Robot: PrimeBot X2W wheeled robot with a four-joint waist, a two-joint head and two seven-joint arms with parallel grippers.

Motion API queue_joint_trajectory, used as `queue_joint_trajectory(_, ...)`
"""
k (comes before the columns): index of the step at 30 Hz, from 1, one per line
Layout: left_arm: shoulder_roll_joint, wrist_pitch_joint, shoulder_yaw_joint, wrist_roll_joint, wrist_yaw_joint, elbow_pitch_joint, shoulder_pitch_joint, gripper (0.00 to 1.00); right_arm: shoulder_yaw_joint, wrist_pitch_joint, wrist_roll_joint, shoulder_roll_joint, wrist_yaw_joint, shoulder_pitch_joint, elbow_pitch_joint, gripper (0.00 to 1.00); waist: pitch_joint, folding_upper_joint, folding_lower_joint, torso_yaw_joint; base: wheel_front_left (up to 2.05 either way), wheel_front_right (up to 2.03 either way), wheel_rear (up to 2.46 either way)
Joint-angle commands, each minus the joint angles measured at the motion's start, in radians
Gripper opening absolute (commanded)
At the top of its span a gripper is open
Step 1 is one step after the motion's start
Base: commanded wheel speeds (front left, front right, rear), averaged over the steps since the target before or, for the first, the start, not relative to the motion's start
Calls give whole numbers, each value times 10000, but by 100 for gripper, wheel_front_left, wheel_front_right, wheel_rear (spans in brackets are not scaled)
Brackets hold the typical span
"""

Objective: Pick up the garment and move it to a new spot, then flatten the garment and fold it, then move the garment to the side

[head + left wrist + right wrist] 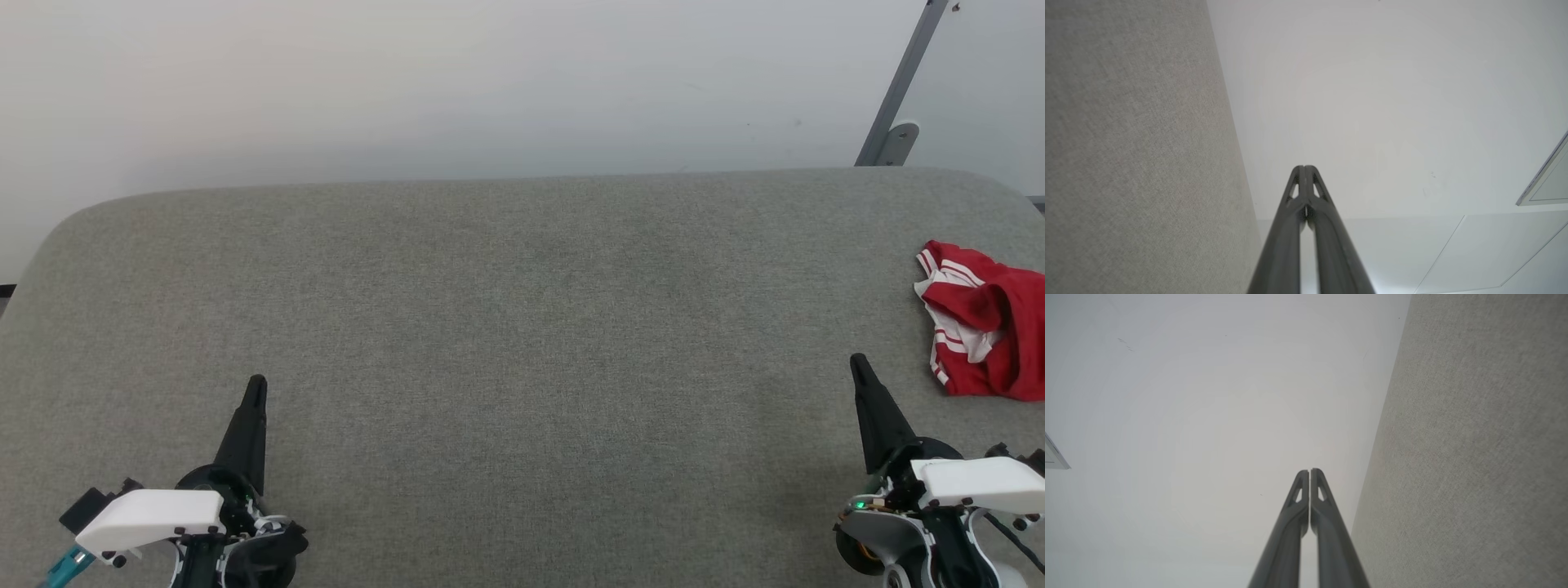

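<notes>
The garment (984,331) lies on the table (490,327), right of the right claw (859,363).

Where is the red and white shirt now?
In the head view, the crumpled red-and-white striped fabric shirt lies at the far right of the grey fabric surface, beside the right hand, apart from it.

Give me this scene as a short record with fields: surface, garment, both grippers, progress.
surface: grey fabric-covered surface
garment: red jersey T-shirt, crumpled at the surface's right side, cut off by the frame
left gripper: shut, empty, lower left
right gripper: shut, empty, beside the T-shirt, not touching
progress: T-shirt not picked up yet
</notes>
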Motion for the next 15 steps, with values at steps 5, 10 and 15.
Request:
queue_joint_trajectory(5,-24,44,42,-4,-54,-1,-125,0,-7,22,37,12,0,-44,21,0,0,-1,0,0,0,0,0)
queue_joint_trajectory(10,-27,51,46,4,-54,-1,-126,0,-6,21,38,12,2,-44,23,0,0,-1,0,0,0,0,0)
queue_joint_trajectory(15,-30,56,52,9,-54,-1,-127,0,-3,21,38,12,0,-44,21,0,0,-1,0,0,0,0,0)
